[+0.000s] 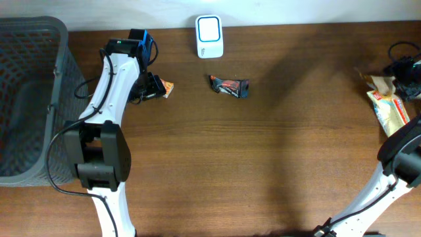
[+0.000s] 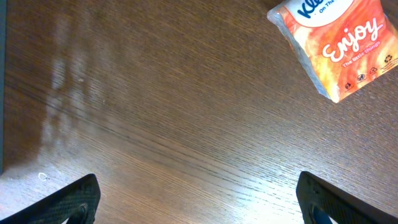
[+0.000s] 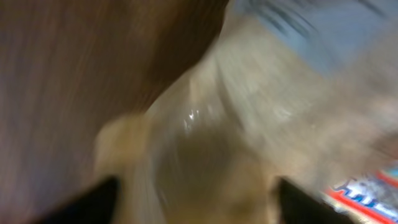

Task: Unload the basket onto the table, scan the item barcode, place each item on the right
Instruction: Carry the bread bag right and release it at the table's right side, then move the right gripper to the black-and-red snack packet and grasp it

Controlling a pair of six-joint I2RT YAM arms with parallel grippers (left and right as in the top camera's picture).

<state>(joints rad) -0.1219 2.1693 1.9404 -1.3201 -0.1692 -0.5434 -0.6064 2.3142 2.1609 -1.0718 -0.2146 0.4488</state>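
Observation:
The white barcode scanner [image 1: 209,36] stands at the table's back edge. A dark snack bar [image 1: 230,86] lies in front of it. An orange tissue pack [image 1: 167,88] rests just right of my left gripper [image 1: 153,85]; in the left wrist view the pack [image 2: 336,43] sits at the upper right, ahead of the open, empty left gripper [image 2: 199,205]. At the far right my right gripper [image 1: 402,70] hovers over a tan packet [image 1: 379,83]. The right wrist view is blurred: the right gripper [image 3: 199,202] has its jaws wide apart over the tan packet [image 3: 205,143].
A grey mesh basket [image 1: 29,99] fills the left edge of the table. A cream and red packet [image 1: 392,112] lies in front of the tan one at the far right. Bare wood spans the middle and front of the table [image 1: 263,164].

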